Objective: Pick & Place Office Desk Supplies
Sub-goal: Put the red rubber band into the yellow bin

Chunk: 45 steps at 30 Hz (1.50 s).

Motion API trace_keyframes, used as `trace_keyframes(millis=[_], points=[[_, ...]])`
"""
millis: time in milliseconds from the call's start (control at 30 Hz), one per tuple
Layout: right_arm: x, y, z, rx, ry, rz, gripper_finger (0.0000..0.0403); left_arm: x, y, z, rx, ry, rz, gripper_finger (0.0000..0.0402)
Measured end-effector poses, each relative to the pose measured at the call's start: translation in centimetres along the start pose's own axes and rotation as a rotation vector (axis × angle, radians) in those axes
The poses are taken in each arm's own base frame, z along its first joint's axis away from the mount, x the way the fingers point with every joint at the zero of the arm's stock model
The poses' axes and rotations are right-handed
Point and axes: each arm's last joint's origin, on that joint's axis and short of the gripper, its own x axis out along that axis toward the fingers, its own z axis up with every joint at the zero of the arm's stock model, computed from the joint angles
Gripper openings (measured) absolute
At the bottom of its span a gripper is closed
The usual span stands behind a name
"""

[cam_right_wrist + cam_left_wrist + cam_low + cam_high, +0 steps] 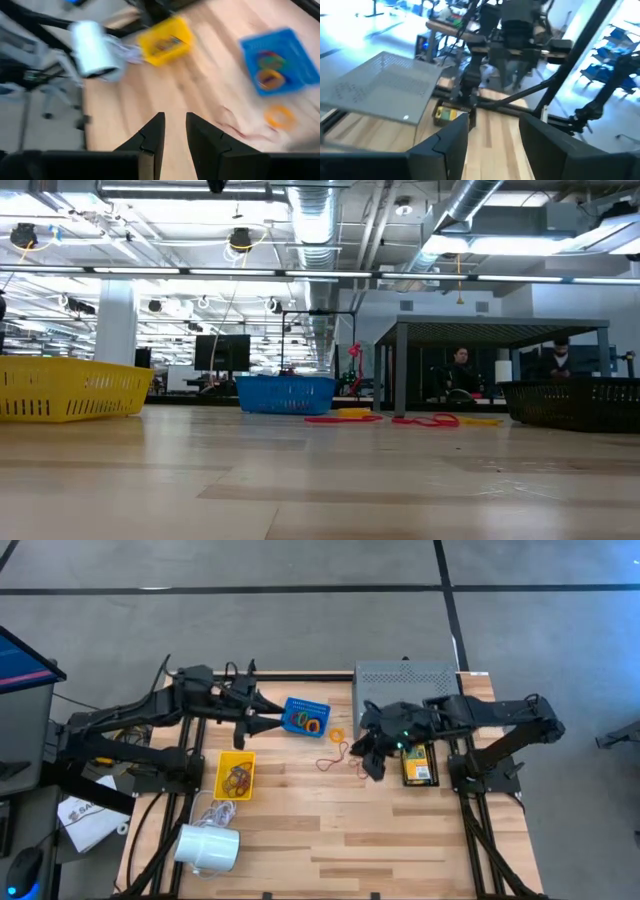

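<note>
The left gripper (pixel 283 722), jaws apart and empty, hangs beside the small blue plastic basket (pixel 304 717) holding rubber bands. The right gripper (pixel 366 765), jaws narrowly apart, hovers near loose bands (pixel 336 752) on the wooden table (pixel 350 830).

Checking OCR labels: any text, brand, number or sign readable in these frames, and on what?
Nothing can be read in full.
White paper off the table's left edge: dark print, only fragments show, too small to read.
Crayon box under the right arm: printing too small; blurred in the left wrist view.
Monitor at far left: a glowing screen, no legible text.
</note>
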Motion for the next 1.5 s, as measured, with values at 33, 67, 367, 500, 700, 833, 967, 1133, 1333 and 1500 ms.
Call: trace_keyframes(millis=[33,67,367,500,700,833,967,1133,1333,1500], points=[[0.0,-0.6,0.0,0.014,0.024,-0.03,0.0077,-0.1,-0.1,-0.1,-0.001,0.005,0.017,0.0167],[0.1,-1.2,-0.1,0.028,0.046,-0.058,0.0077,-0.1,-0.2,-0.2,-0.002,0.008,0.034,0.0165],[4.0,-4.4,-1.5,0.032,0.353,-0.291,0.0078,0.0,-0.1,-0.6,-0.051,0.037,0.079,0.0154],[7.7,-4.7,-2.4,0.001,0.497,-0.303,0.0093,-0.1,-0.1,-0.6,-0.05,0.034,0.078,0.0154],[12.8,-4.3,-3.9,-0.045,0.593,-0.324,0.0129,-0.3,-0.1,-0.8,-0.06,0.064,0.084,0.0154],[14.5,-4.2,-4.9,-0.095,0.644,-0.365,0.0133,-0.8,-0.3,-0.7,-0.059,0.059,0.059,0.0154],[15.7,-4.5,-6.0,-0.175,0.696,-0.399,0.0129,-1.4,-0.6,-0.6,-0.056,0.06,0.015,0.0154],[16.9,-6.1,-9.2,-0.136,0.798,-0.377,0.0133,-2.4,-1.0,-0.3,-0.047,0.035,0.005,0.0154],[18.2,-8.1,-11.7,-0.032,0.754,-0.331,0.0149,-3.4,-1.2,-0.2,-0.041,0.025,0.006,0.0154],[18.6,-9.4,-12.0,0.008,0.686,-0.32,0.015,-3.4,-1.2,-0.4,-0.046,0.042,0.011,0.0154]])
